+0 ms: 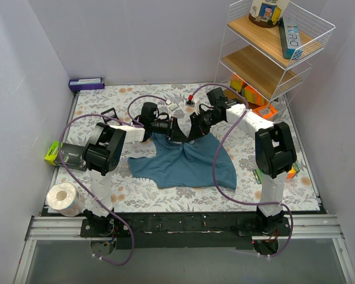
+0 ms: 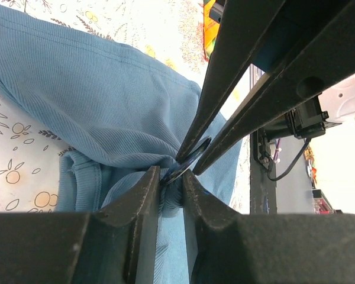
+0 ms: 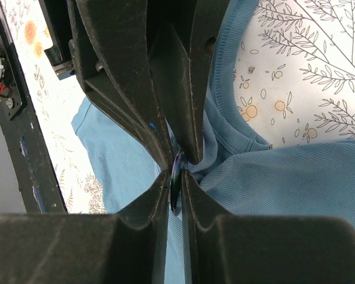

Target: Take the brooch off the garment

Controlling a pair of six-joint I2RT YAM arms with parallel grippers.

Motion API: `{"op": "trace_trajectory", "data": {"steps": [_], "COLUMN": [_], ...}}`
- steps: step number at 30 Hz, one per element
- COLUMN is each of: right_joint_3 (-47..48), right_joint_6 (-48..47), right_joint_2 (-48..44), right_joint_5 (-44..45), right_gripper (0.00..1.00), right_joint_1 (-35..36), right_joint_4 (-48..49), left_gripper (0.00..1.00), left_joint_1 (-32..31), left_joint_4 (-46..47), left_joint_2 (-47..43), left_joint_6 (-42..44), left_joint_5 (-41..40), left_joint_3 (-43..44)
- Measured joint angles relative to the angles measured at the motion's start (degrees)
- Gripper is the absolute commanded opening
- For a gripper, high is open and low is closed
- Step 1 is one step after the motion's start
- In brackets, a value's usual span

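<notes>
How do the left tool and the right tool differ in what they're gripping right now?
The left tool pinches a bunched fold of the garment; the right tool pinches the brooch by its flat faces near the rim. The left tool reaches in from the left, the right tool from the right. Both are shut, tips almost meeting at one spot.

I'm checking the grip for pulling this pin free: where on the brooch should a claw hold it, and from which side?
Pinch its two flat faces near the rim. The brooch stands edge-on out of the bunched garment, so coming from the side away from the cloth looks best, as the right claw does; the left claw pinches the fabric just behind it.
</notes>
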Motion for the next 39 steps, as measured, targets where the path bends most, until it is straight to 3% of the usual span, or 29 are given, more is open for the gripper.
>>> {"op": "trace_trajectory", "data": {"steps": [1,3,8,18,24,29,39], "right_joint_3": [0.0,0.0,0.0,0.0,0.0,0.0,0.0], "right_joint_6": [0.0,-0.1,0.0,0.8,1.0,0.9,0.7], "right_joint_2": [0.0,0.0,0.0,0.0,0.0,0.0,0.0], "right_joint_5": [0.0,0.0,0.1,0.2,0.1,0.0,0.3], "right_gripper": [0.08,0.07,0.22,0.21,0.29,0.24,0.24], "right_joint_1": [0.0,0.0,0.0,-0.4,-0.5,-0.5,-0.6], "right_joint_4": [0.0,0.0,-0.1,-0.1,-0.1,-0.1,-0.1], "left_gripper": [0.0,0.0,0.0,0.0,0.0,0.0,0.0], "left_joint_1": [0.0,0.0,0.0,-0.2,-0.3,-0.3,-0.3], "left_joint_4": [-0.4,-0.7,-1.4,-2.4,-2.7,-3.6,-4.2], "left_joint_2": [-0.1,-0.2,-0.2,-0.9,-0.9,-0.9,-0.9], "left_joint_6": [0.2,0.6,1.6,3.8,4.6,5.5,6.2], "left_joint_5": [0.0,0.1,0.0,-1.1,-1.5,-1.5,-1.5], "left_joint_3": [0.0,0.0,0.0,0.0,0.1,0.3,0.4]}}
